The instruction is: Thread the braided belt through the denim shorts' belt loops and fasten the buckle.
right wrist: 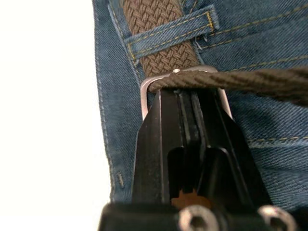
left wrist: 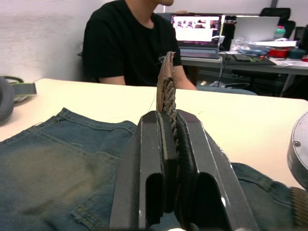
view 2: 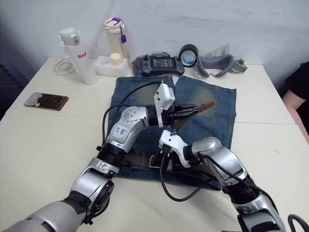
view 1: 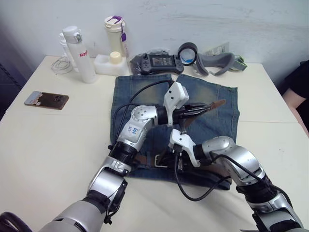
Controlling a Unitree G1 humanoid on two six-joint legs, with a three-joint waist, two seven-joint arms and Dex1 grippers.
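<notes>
Pinching the belt (view 1: 200, 108) near its tan tip, the left hand (view 1: 193, 110) is closed on the strap above the shorts (view 1: 212, 121), with the tip sticking out past the fingers toward the right leg. Nearer the waistband, the right hand (right wrist: 185, 103) has its fingers drawn together against the buckle (right wrist: 144, 94); whether they truly grip the frame I cannot tell, but they look closed on it. The buckle lies on the shorts just beyond a belt loop (right wrist: 168, 33), through which the braided strap already passes. In the right wrist view the free length of belt runs crosswise over the buckle's frame, at right angles to the threaded part. So the tip sits well away from the buckle, out over the legs, and the left hand is the one carrying it; judging by this, the strap must be pulled on through the frame along that crosswise line while the right hand steadies the buckle.
</notes>
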